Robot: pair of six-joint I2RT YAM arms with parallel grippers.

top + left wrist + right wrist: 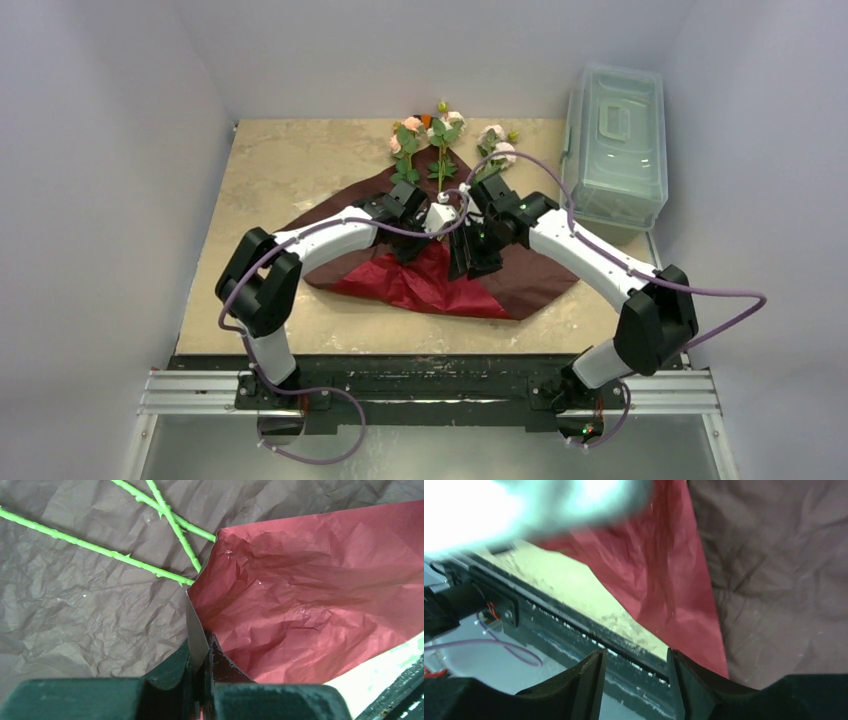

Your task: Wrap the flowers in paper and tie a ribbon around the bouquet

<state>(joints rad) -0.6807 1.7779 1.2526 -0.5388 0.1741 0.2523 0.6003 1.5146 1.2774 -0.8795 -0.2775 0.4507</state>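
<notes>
The flowers [440, 140] lie at the back of the table, their green stems [100, 547] resting on the paper [530, 280], which is spread with its maroon face [90, 610] up. A flap is folded over the stems, showing the red face [300, 595]. My left gripper [205, 655] is shut on the edge of that flap and holds it upright; from above, the left gripper [420, 238] is at the sheet's middle. My right gripper [636, 655] is open well above the paper with nothing between its fingers, right beside the left one [473, 258]. The ribbon is out of view.
A clear plastic lidded box [615, 140] stands on the back right corner of the tan table [280, 170]. White walls close in both sides. The metal rail [430, 390] with both arm bases runs along the near edge.
</notes>
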